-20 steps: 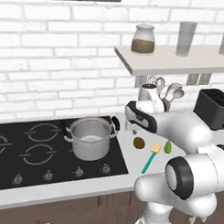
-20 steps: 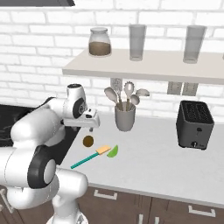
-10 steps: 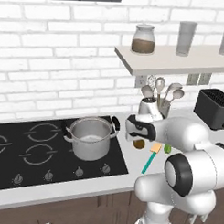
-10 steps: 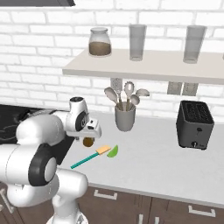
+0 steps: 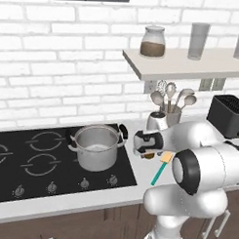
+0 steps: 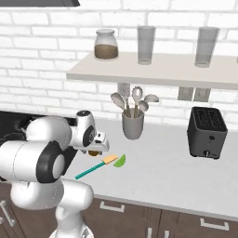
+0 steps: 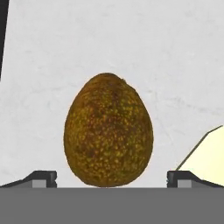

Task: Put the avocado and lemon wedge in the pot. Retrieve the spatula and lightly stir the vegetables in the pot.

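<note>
The brown speckled avocado [image 7: 108, 131] lies on the grey counter between my gripper's two open fingertips [image 7: 41, 177], and nothing is gripped. From the base views the gripper [image 5: 148, 151] [image 6: 96, 148] hangs low, right over the avocado [image 6: 94, 153]. The spatula [image 6: 95, 168] lies just beside it, teal handle toward the counter's front, and its yellow head [image 7: 210, 153] is close to the avocado. The green lemon wedge [image 6: 120, 161] rests by the spatula's head. The steel pot [image 5: 96, 147] stands on the cooktop's right front burner, left of the gripper.
A grey utensil cup [image 6: 133, 125] with spoons and a whisk stands behind the avocado against the wall. The black toaster [image 6: 207, 132] sits far right. A shelf [image 6: 153, 69] with a jar and glasses hangs overhead. The black cooktop [image 5: 42, 162] lies to the left.
The hand has dropped from above the counter down over the avocado. Its jaws stayed open. The avocado, lemon wedge, spatula and pot have not moved.
</note>
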